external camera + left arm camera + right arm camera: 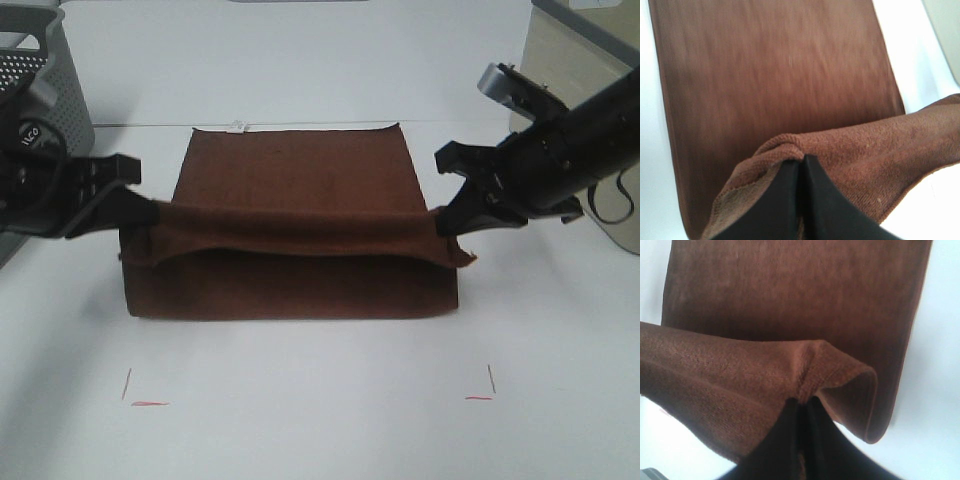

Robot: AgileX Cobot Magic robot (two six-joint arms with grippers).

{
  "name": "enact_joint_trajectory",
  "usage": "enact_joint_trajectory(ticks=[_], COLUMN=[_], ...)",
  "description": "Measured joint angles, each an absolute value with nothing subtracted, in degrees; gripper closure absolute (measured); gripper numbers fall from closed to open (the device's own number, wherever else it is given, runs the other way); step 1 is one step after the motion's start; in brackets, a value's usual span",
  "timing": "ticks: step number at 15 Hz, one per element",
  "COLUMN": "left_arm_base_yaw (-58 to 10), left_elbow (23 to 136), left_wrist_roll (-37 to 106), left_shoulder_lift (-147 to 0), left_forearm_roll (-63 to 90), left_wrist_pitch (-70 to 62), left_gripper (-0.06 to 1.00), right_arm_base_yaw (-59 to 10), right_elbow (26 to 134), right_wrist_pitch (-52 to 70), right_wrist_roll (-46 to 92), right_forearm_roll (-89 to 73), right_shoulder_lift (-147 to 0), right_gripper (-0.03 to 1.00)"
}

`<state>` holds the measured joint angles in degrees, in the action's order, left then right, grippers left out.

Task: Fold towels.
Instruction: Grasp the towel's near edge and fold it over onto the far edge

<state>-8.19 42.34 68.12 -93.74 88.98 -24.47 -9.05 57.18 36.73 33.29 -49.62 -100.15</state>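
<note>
the towel (295,170) lay on the white table (300,430), its front edge raised over the flat part and stretched between both tools. the left tool (150,212) was clamped on that edge's left corner, the right tool (442,222) on its right corner. a grey basket (45,90) stood far left.

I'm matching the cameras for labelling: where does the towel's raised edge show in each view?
Exterior high: raised edge stretched between left tool and right tool, mid-frame.
Left wrist: raised edge bunched at left tool's tips.
Right wrist: raised edge bunched at right tool's tips.
Shared landmark: flat towel half behind it.
</note>
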Motion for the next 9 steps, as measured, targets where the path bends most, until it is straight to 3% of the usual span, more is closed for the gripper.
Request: enact_joint_trajectory(ticks=[9], left_arm_base_yaw=[-8.19], left_elbow=[81.19], left_wrist_roll=[48.24], left_shoulder_lift=[-121.12], left_forearm_roll=[68.47], left_wrist_pitch=[-23.26], left_gripper=[0.94], right_arm_base_yaw=[-9.05], right_elbow=[103.3], right_wrist_pitch=[42.06], right_wrist_roll=[20.45], right_forearm_roll=[-35.52], right_shoulder_lift=[-126.62], right_gripper=[0.97])
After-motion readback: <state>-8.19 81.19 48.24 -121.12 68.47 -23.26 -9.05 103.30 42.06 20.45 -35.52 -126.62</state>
